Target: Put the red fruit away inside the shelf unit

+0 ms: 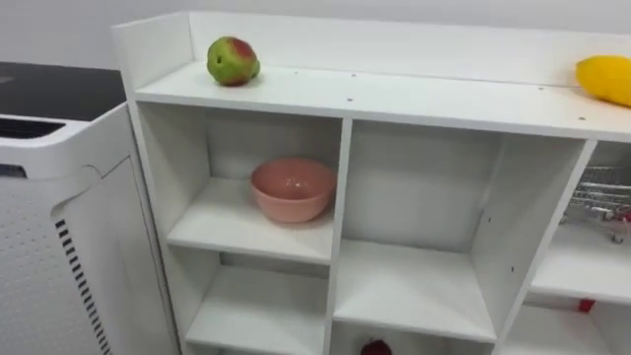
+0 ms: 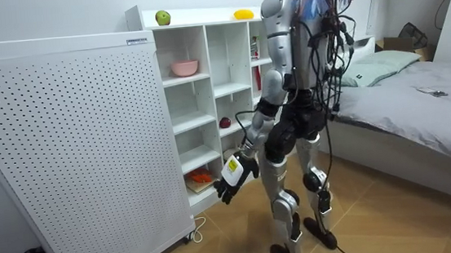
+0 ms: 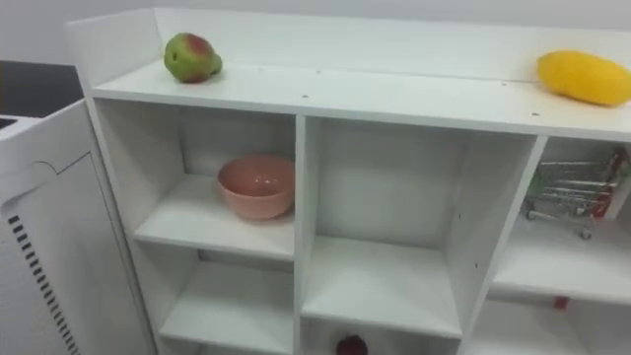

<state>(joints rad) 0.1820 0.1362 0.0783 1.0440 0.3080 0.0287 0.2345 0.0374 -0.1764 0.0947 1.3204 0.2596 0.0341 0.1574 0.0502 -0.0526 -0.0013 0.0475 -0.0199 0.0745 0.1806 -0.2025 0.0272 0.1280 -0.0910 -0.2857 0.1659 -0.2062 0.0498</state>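
A green-and-red fruit lies at the left end of the white closet's top board, and a yellow fruit lies at its right end. Low in the middle column a dark red fruit sits in a compartment. A pink bowl stands in the upper left compartment. In the room view I stand facing the closet, and my left hand is held out low, fingers open and holding nothing.
A small wire shopping cart stands in the upper right compartment. A white perforated panel stands to my left of the closet. Something orange lies in a low compartment. A bed is to my right.
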